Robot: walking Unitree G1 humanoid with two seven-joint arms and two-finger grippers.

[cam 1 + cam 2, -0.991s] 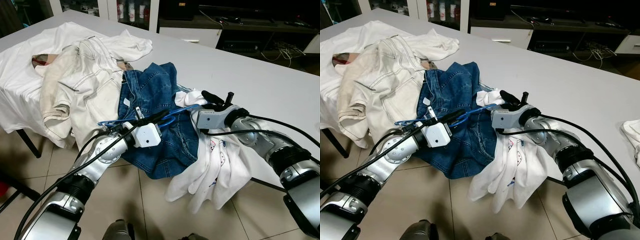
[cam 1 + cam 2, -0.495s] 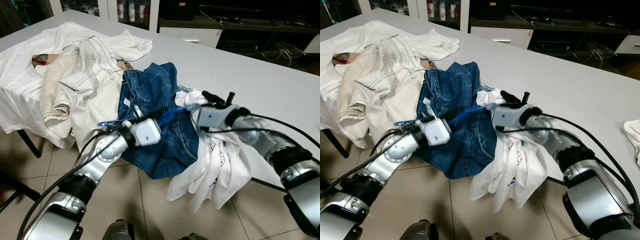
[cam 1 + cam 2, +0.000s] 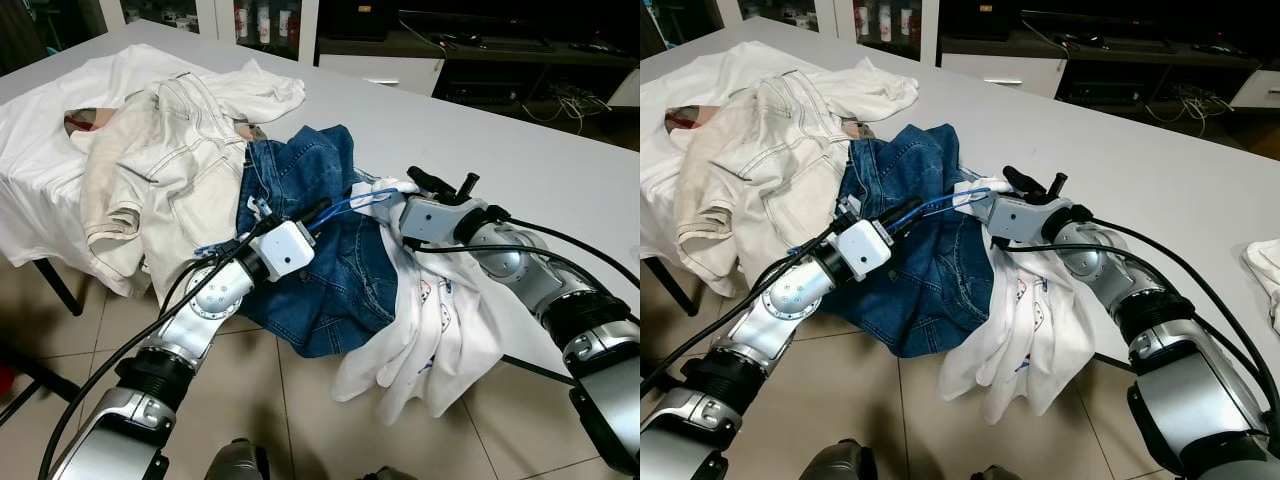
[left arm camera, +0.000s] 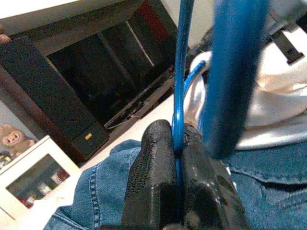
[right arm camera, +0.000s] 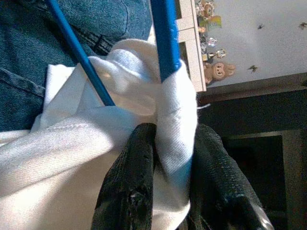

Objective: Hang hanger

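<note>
the left hand (image 4: 175, 143) pinches the blue hanger (image 3: 345, 207) over the jeans (image 3: 330, 270); the right hand (image 5: 172, 143) clamps the white shirt (image 3: 440, 320). next, i think, slide the hanger into the collar.

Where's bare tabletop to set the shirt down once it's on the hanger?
Bare table lies behind and right of the right gripper, up to the far edge. The left and near side are crowded: cream jeans, blue jeans, white shirt.

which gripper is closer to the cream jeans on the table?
Left. The left gripper, shut on the blue hanger, sits over the denim jacket right beside the cream jeans. The right gripper pinches the white shirt to the right of the denim.
</note>
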